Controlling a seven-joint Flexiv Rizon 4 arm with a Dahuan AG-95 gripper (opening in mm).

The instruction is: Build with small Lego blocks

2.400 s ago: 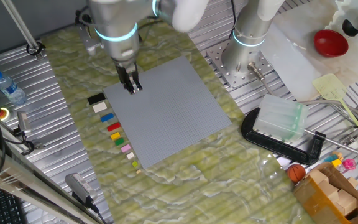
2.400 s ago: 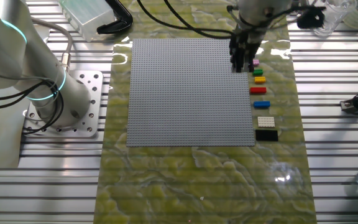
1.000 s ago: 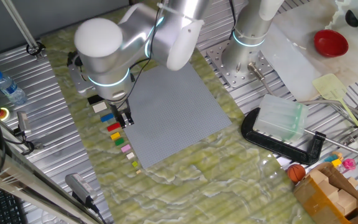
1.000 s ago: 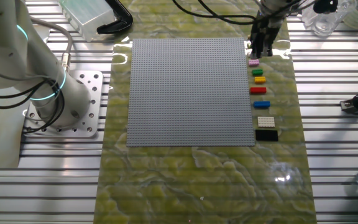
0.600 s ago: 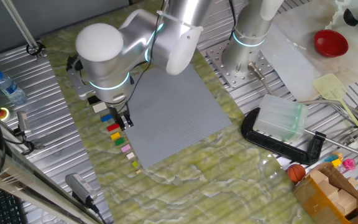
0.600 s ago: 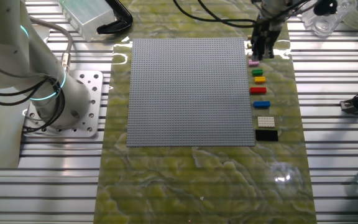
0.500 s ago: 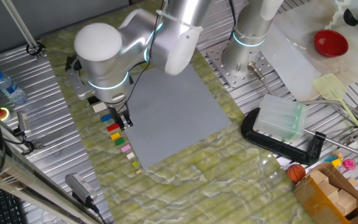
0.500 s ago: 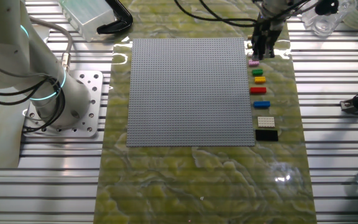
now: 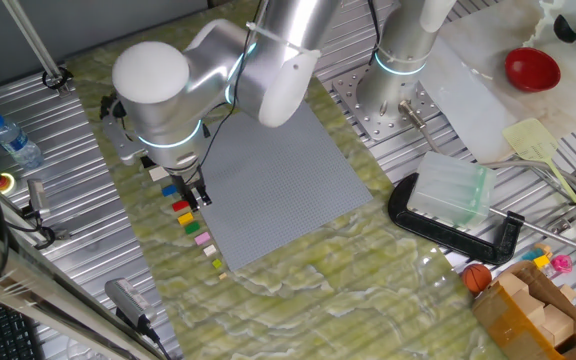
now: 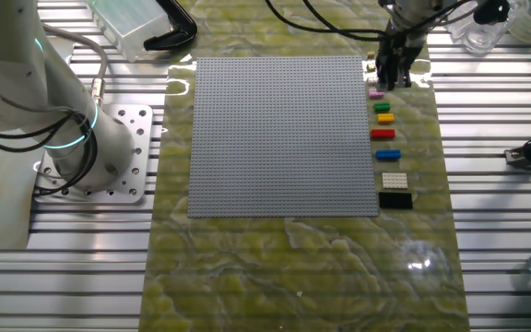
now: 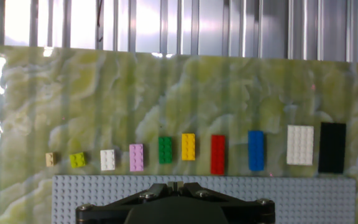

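The small Lego blocks lie in a row on the green mat beside the grey baseplate (image 11: 278,196). In the hand view they are tan (image 11: 51,159), lime (image 11: 77,160), white (image 11: 107,160), pink (image 11: 137,157), green (image 11: 165,150), yellow (image 11: 188,147), red (image 11: 218,154), blue (image 11: 256,150), cream (image 11: 300,145) and black (image 11: 332,147). My gripper (image 11: 174,185) hangs over the baseplate's edge in front of the green and yellow blocks, its jaws together and empty. It also shows in one fixed view (image 9: 196,195) and in the other fixed view (image 10: 393,78), near the pink block (image 10: 375,93).
The baseplate (image 9: 278,170) lies on a green marbled mat (image 9: 298,280). A black clamp (image 9: 448,225) with a clear box, a second arm's base (image 9: 393,100), a red bowl (image 9: 531,68) and a water bottle (image 9: 13,140) stand around it.
My gripper has moved from above the baseplate's corner to its edge beside the block row. In the last half second it has barely shifted. No block has moved.
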